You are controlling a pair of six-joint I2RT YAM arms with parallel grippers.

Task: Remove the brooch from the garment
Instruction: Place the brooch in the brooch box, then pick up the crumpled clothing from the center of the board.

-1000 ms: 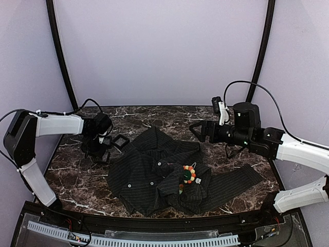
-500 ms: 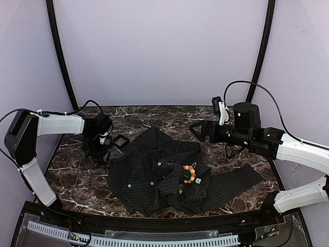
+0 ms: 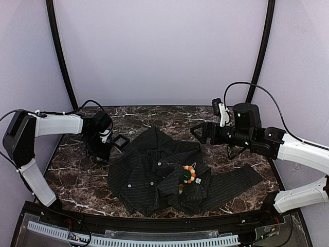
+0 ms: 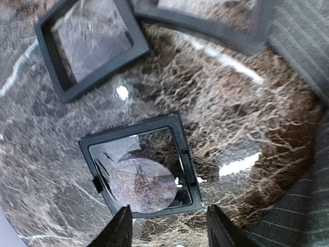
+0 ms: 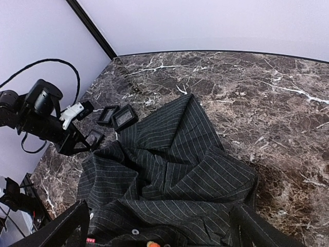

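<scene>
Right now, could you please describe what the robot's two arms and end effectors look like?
The left arm and right arm pair white shell links with black joints and wrists. A thin black cable loops over each. The left end effector and right end effector are black, each with two tapered fingers and a small white clip behind.

Dark tabletop (image 3: pixel 154 116) is gleaming: polished, white-veined marble look, catching glare. Garment (image 3: pixel 149 170) is reading as matt pinstriped woven cloth. Brooch (image 3: pixel 189 174) beads are shining smooth. Boxes (image 4: pixel 139 164) are showing matt black plastic frames, glossy clear windows.
</scene>
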